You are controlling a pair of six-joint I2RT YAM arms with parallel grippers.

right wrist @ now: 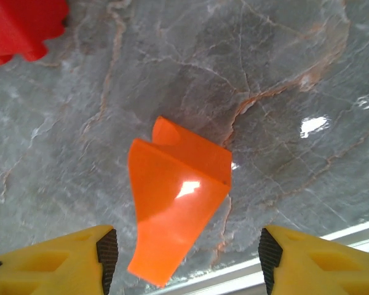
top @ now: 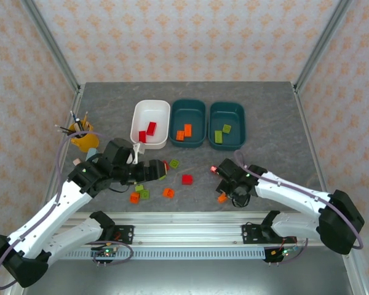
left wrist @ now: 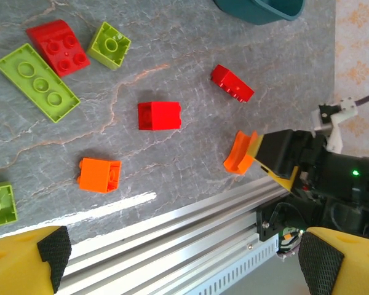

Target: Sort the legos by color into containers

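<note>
An orange sloped lego (right wrist: 178, 209) lies on the grey table between the fingers of my right gripper (right wrist: 184, 261), which is open with a gap on each side of the brick. From above, that gripper (top: 224, 190) hovers over the same lego (top: 222, 198) near the front rail. My left gripper (top: 162, 169) is open wide and empty, above loose legos: a red one (left wrist: 159, 115), an orange one (left wrist: 99, 175), a long lime one (left wrist: 37, 83). The white container (top: 137, 117) holds red bricks. The middle teal container (top: 195, 106) holds orange bricks, and the right teal one (top: 240, 117) holds green.
A yellow cup of pencils (top: 83, 136) stands at the left, close to my left arm. The aluminium rail (left wrist: 190, 227) runs along the table's near edge just below both grippers. A red sloped brick (top: 214, 169) lies just behind my right gripper.
</note>
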